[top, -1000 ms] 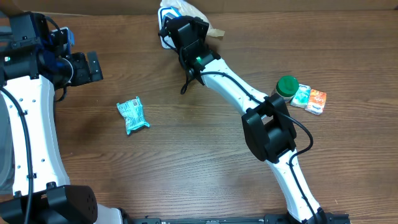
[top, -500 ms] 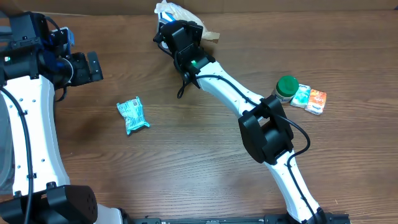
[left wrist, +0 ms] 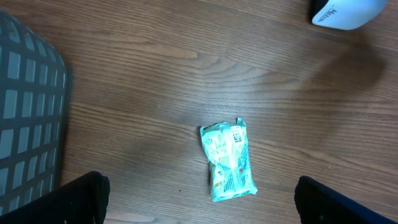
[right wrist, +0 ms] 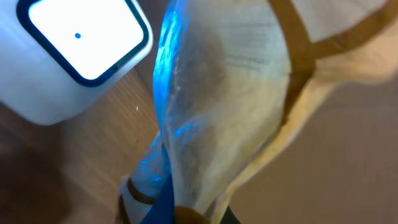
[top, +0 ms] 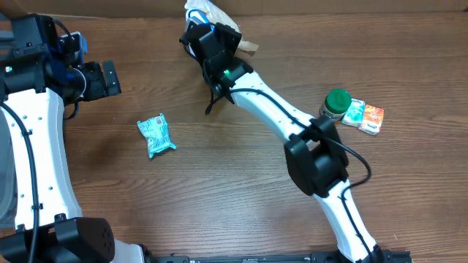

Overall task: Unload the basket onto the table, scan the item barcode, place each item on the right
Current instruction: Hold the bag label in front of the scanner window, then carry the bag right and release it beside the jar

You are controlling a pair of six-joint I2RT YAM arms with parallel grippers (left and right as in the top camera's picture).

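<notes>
Overhead and left wrist both above green packet [top: 156, 136]

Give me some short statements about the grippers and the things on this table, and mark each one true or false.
1. The right gripper is shut on a plastic bag. True.
2. The left gripper holds the green packet. False: its jaws are open and the packet lies on the table.
3. The green-lidded jar stands beside two small packets. True.
4. The white scanner stands beside the jar. False: it is at the far edge, close to the held bag.
</notes>
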